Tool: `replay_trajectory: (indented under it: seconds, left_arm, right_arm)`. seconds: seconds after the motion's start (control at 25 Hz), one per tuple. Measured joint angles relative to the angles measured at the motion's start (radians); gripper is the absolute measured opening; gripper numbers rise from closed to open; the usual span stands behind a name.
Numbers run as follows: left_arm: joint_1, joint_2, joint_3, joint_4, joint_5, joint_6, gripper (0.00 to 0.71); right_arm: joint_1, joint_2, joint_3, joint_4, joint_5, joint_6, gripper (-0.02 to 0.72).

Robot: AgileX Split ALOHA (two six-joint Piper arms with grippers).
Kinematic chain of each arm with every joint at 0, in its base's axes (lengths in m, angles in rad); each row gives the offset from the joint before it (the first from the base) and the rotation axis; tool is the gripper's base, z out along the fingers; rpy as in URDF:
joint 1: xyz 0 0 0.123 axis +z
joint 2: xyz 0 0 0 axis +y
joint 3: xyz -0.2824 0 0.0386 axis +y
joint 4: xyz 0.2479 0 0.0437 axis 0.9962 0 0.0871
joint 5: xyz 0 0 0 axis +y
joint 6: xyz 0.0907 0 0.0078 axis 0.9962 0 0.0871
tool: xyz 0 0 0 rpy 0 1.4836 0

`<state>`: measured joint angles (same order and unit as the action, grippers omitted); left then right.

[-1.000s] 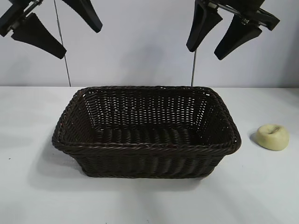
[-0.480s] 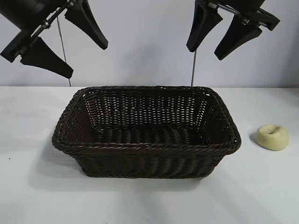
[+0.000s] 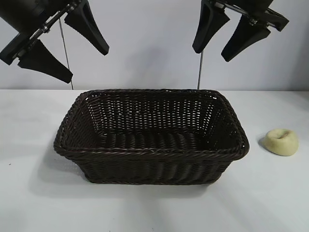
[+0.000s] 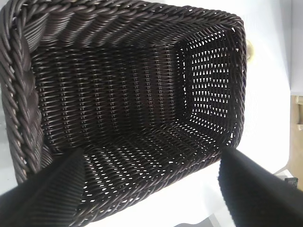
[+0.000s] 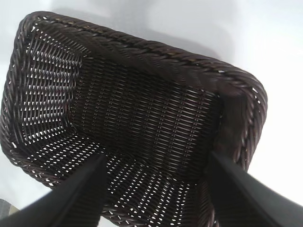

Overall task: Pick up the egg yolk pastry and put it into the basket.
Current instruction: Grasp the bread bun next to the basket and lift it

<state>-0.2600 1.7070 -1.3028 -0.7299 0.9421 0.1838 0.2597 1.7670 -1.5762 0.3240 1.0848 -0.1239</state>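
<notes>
From outside, the basket [image 3: 150, 136] sat in the middle of the white table [image 3: 270, 203], empty, its long side toward the camera, so either arm could drop something in from above. The pastry [image 3: 282, 141] lay on the table at about three o'clock from the basket, apart from its rim and untouched. The left gripper [image 3: 63, 46] hung high at about eleven o'clock from the basket, jaws spread and holding nothing; it looked parked out of the way. The right gripper [image 3: 223, 42] hung at about one o'clock, also open and empty, and, being nearer the pastry, seemed the likelier one for the pick.

The left wrist camera looked down into the basket [image 4: 128, 118] between that gripper's two spread fingers [image 4: 42, 198]; a sliver of the pastry [image 4: 250, 50] peeked past the far rim.

The right wrist camera likewise showed the bare basket [image 5: 142, 118] between its parted fingers [image 5: 75, 198], with no pastry in sight, so that arm would probably need to swing outward first.
</notes>
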Motion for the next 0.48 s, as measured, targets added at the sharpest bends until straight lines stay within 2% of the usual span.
replay_trajectory:
  seconds: [0.24, 0.48]
  left_arm:
    - [0.000, 0.000, 0.000, 0.000, 0.000, 0.001, 0.566]
    - [0.000, 0.000, 0.000, 0.000, 0.000, 0.001, 0.566]
  right_arm:
    - [-0.009, 0.000, 0.000, -0.091, 0.016, 0.005, 0.454]
    - [-0.117, 0.000, 0.000, -0.104, 0.024, 0.018, 0.454]
